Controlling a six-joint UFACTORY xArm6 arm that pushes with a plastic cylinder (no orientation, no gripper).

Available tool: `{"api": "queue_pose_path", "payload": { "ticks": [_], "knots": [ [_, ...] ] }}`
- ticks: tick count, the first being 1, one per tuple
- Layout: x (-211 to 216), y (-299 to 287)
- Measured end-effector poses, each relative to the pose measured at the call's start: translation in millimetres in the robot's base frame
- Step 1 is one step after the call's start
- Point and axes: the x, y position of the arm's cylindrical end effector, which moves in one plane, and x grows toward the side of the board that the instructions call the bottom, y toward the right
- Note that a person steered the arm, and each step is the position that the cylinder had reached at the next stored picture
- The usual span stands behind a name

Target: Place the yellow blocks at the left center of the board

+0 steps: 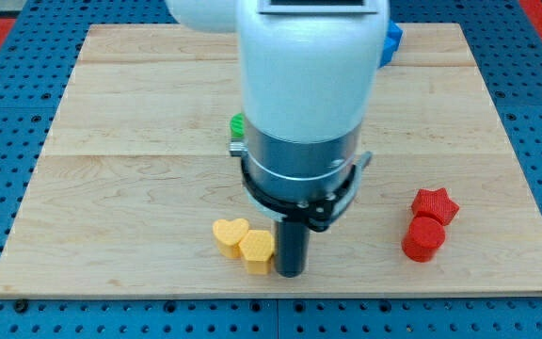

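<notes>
Near the board's [64,141] bottom edge, the push had barely begun.
No gripper here to open or close: my tip [290,273] sat pressed against the right side of the yellow hexagon block [257,250], which touched the yellow heart block [230,235]; both remained well short of left center.

I find nothing to read from here: no letters, numbers, brand marks or signs on the wooden board [111,188], on the white arm housing [304,66], or on any of the coloured blocks in view.
</notes>
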Motion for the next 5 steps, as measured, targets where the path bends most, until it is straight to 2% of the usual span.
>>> {"api": "queue_pose_path", "payload": {
  "ticks": [2,3,5],
  "knots": [
    [-50.3,-78.9],
    [-59.8,-108.3],
    [-33.0,-123.7]
  ]
}}
